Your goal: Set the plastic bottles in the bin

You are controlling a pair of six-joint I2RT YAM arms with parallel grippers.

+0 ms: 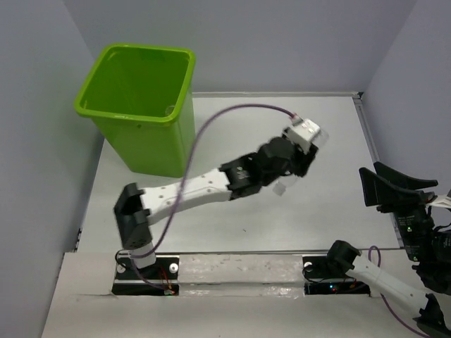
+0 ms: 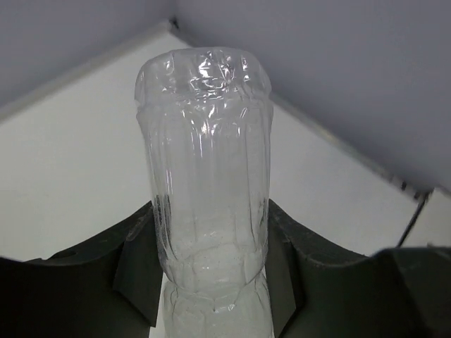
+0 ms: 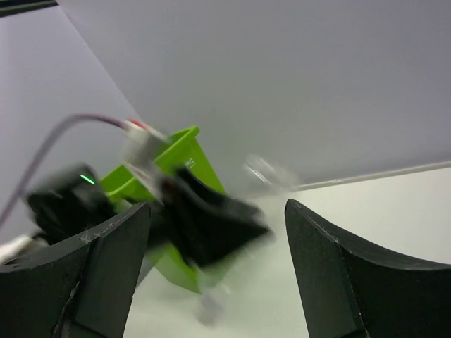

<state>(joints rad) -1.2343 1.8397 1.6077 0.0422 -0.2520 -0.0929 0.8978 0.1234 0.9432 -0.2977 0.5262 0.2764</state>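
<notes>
My left gripper [image 1: 301, 166] is out over the middle right of the table, shut on a clear plastic bottle [image 1: 280, 188]. In the left wrist view, the bottle [image 2: 204, 155] stands between both fingers [image 2: 137, 264], its crumpled base pointing toward the camera. The lime-green bin [image 1: 137, 105] stands at the far left, well away from the held bottle. Something clear shows faintly inside the bin [image 1: 169, 109]. My right gripper [image 1: 378, 185] is open and empty at the right edge. In the right wrist view, it [image 3: 218, 239] faces the blurred left arm and the bin [image 3: 180, 158].
Grey walls close the table at the back, left and right. A purple cable [image 1: 211, 123] arcs from the left arm's base to its wrist camera [image 1: 304, 132]. The table's raised back edge [image 1: 275, 94] runs behind the bin.
</notes>
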